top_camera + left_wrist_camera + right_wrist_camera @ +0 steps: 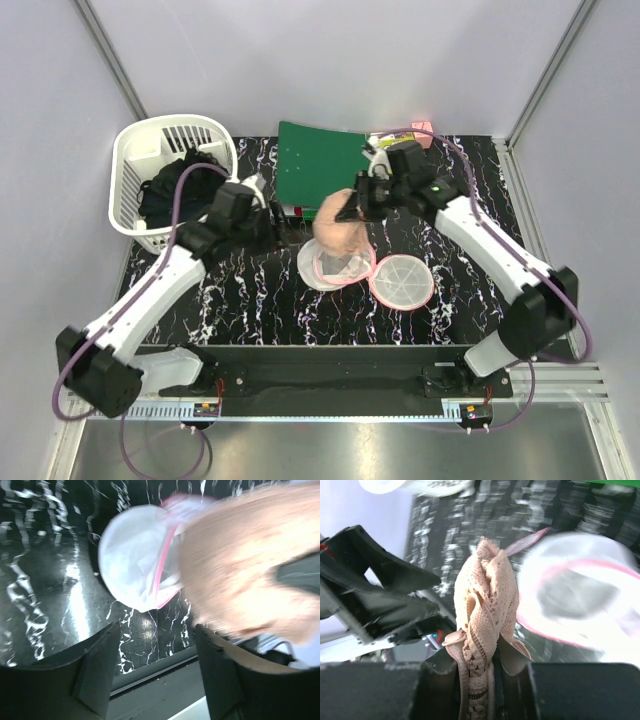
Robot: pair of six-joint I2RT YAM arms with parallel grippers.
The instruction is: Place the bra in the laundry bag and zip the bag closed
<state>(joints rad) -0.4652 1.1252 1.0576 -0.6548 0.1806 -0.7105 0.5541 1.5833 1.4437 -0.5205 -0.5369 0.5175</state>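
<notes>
The right claw [479, 680] is clamped shut on the bunched peach bra [482, 605], holding it over the far rim of the open laundry bag [580, 595], which lies on the marbled surface [250, 300]. The left claw [155, 665], just beside the bag, gapes wide and grips nothing.

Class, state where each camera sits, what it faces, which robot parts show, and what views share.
Top external: above, behind the bases, looking down at the black marbled table and both arms.
Left wrist: on the left arm, facing down at the round white mesh laundry bag with pink zipper trim; open left tool below.
Right wrist: on the right arm, looking along the right tool, shut on the peach lace bra.
Shared: both wrist views show bag and bra.
</notes>
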